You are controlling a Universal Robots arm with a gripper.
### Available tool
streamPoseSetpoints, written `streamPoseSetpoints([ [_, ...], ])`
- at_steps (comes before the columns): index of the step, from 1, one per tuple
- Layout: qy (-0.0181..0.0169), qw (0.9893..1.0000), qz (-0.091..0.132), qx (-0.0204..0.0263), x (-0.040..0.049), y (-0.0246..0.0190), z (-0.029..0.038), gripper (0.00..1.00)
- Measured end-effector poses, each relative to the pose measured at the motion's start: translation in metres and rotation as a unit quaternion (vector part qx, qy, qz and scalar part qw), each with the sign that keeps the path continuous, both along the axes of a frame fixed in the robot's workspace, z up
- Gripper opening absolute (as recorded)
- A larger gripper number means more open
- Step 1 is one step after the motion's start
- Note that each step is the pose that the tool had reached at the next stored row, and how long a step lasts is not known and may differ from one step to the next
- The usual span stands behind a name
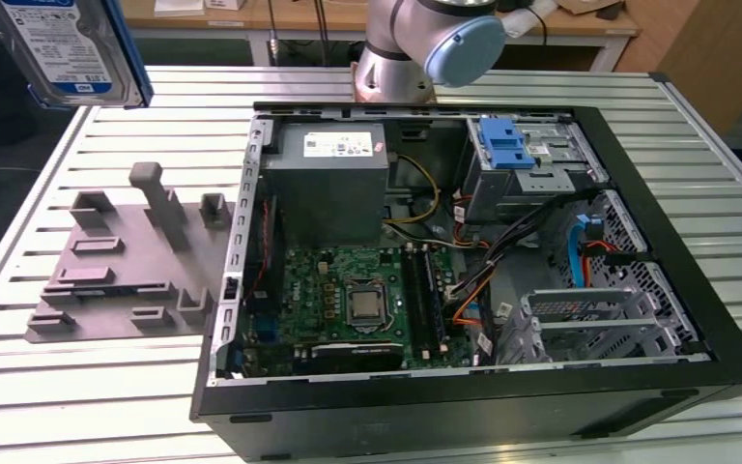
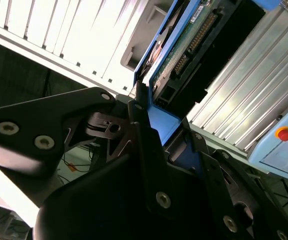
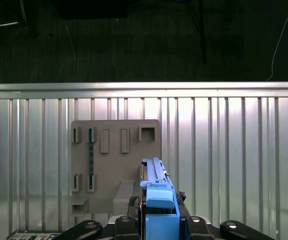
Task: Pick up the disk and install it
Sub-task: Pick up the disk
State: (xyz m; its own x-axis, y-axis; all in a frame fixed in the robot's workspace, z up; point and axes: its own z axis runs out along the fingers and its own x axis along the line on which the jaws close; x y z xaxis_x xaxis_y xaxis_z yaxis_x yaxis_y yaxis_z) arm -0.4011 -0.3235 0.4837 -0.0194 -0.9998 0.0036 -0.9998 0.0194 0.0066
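Observation:
The disk [image 1: 69, 48], a silver drive with a white-and-blue label in a blue bracket, hangs high above the table at the exterior view's far upper left. In the second wrist view my gripper [image 2: 166, 135] is shut on the disk [image 2: 184, 45], its black fingers [image 2: 143, 125] clamping the blue bracket at one end. The first wrist view shows the disk [image 3: 154, 180] edge-on between the gripper [image 3: 159, 222] fingers, over the grey fixture plate [image 3: 109, 160].
An open computer case [image 1: 680, 242] lies on the slatted metal table [image 1: 113, 406]. Inside it are a grey power-supply box [image 1: 332, 184], a motherboard [image 1: 345, 300] and a drive cage with a blue latch [image 1: 513, 145]. The grey fixture plate [image 1: 127, 261] lies left of the case.

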Motion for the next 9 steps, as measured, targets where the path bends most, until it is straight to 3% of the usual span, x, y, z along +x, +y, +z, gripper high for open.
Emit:
streamPoseSetpoints([
  [9,0.0000,1.0000,0.000,0.0000,0.0039,0.0000,0.0000,0.36],
])
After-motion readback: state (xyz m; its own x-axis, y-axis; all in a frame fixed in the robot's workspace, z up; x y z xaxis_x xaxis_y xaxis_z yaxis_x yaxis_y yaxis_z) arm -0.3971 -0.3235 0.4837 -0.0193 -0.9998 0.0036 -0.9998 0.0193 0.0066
